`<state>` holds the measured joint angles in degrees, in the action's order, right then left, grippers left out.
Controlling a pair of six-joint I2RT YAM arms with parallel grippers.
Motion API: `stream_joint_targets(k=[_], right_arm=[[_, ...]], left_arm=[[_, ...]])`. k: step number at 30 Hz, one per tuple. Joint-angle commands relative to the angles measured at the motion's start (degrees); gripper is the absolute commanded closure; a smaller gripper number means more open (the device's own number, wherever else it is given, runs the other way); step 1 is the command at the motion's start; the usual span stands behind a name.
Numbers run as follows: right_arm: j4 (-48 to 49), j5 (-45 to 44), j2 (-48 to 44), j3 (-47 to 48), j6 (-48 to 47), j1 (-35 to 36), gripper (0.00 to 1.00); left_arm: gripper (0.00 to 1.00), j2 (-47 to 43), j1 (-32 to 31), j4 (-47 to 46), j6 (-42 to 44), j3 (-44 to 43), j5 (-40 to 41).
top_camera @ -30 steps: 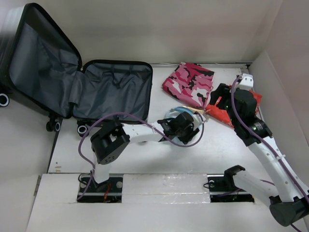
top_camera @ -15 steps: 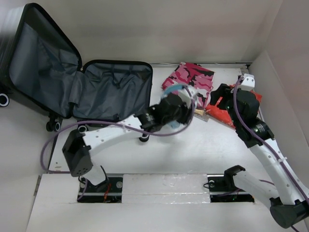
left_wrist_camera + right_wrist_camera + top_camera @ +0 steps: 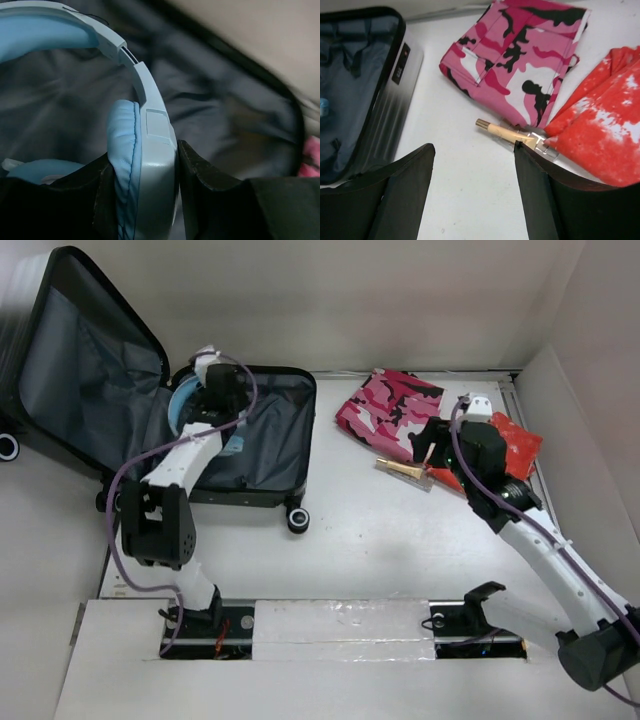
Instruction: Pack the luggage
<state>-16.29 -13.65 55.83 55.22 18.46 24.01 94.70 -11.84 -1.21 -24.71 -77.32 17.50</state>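
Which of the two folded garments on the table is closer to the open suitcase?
The pink camouflage garment. It lies between the suitcase and the red-and-white garment, which sits farther right by the wall.
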Motion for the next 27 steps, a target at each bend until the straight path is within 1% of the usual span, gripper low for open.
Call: stream_joint_targets(k=[1, 2, 3, 4, 6, 7, 9, 11, 12, 13, 14, 16, 17, 19, 20, 21, 23, 24, 25, 27], right_arm=[[4.9, -0.2, 2.7, -0.7, -1.1, 1.3, 0.33], [5.6, -0.2, 3.7, -1.3, -1.1, 1.3, 0.37], [6.1, -0.2, 6.1, -1.3, -1.1, 1.8, 0.4], [6.9, -0.2, 7.6, -1.3, -1.1, 1.8, 0.41], [6.9, -0.8, 10.9, -1.8, -1.1, 1.8, 0.48], [7.7, -0.8, 14.5, -1.8, -0.4, 1.8, 0.5], [9.3, -0.8, 18.2, -1.8, -0.4, 1.8, 0.5], [11.6, -1.4, 23.2, -1.8, 0.2, 1.8, 0.46], [12.2, -0.8, 24.8, -1.8, 0.2, 1.8, 0.43], [12.9, -0.2, 26.5, -0.9, 0.2, 1.1, 0.41], [12.9, 0.8, 30.3, -0.2, -0.6, 1.1, 0.39], [12.9, 3.8, 34.0, 2.6, -2.5, -0.4, 0.39], [12.9, 3.8, 36.9, 3.4, -3.2, -0.4, 0.38], [12.9, 3.8, 39.0, 4.1, -4.7, -1.1, 0.38], [12.9, 3.8, 39.8, 5.1, -4.7, -1.9, 0.36], [12.9, 3.8, 41.1, 5.9, -5.4, -2.4, 0.33], [12.9, 4.4, 42.3, 6.7, -6.1, -3.8, 0.32], [12.9, 5.1, 43.0, 7.4, -6.6, -3.8, 0.29], [12.9, 5.1, 43.0, 7.4, -7.2, -4.3, 0.29], [12.3, 5.1, 43.0, 8.0, -7.7, -4.3, 0.29]], left_arm=[[0.76, 1.2, 4.6, -0.7, -5.7, 0.3, 0.4], [0.63, 1.9, 5.5, -0.7, -5.7, 0.9, -0.6], [0.27, 2.4, 5.5, -0.7, -5.7, 0.9, -0.6], [0.15, 2.4, 5.5, -0.7, -5.7, 1.6, 0.2], [0.0, -0.3, 3.7, -3.8, -5.7, 4.5, 0.2], [0.0, -1.1, 3.1, -5.2, -5.7, 5.1, 0.2], [0.0, -4.0, 0.8, -6.1, -5.7, 6.2, -0.9], [0.0, -6.7, -1.9, -8.6, -5.7, 7.5, -0.9], [0.0, -8.1, -3.6, -9.7, -4.0, 8.3, -0.9], [0.0, -10.7, -7.5, -10.6, -3.3, 10.0, -0.9], [0.0, -12.0, -9.8, -12.0, -2.7, 10.7, -0.2], [0.0, -14.3, -14.4, -13.6, -1.9, 13.9, 0.6], [0.04, -16.6, -18.7, -15.8, -1.1, 15.3, 1.2], [0.09, -18.5, -22.3, -17.5, -1.1, 17.7, 1.7], [0.1, -20.0, -25.0, -18.1, -0.4, 19.8, 1.8], [0.12, -20.5, -25.7, -18.6, -0.4, 20.7, 1.2], [0.14, -21.9, -25.7, -20.0, -1.1, 23.9, -4.0], [0.16, -22.5, -25.7, -21.0, -2.0, 25.1, -5.4], [0.18, -23.1, -26.3, -21.6, -2.6, 26.2, -6.4], [0.18, -24.6, -26.3, -21.6, -2.6, 28.8, -7.8]])
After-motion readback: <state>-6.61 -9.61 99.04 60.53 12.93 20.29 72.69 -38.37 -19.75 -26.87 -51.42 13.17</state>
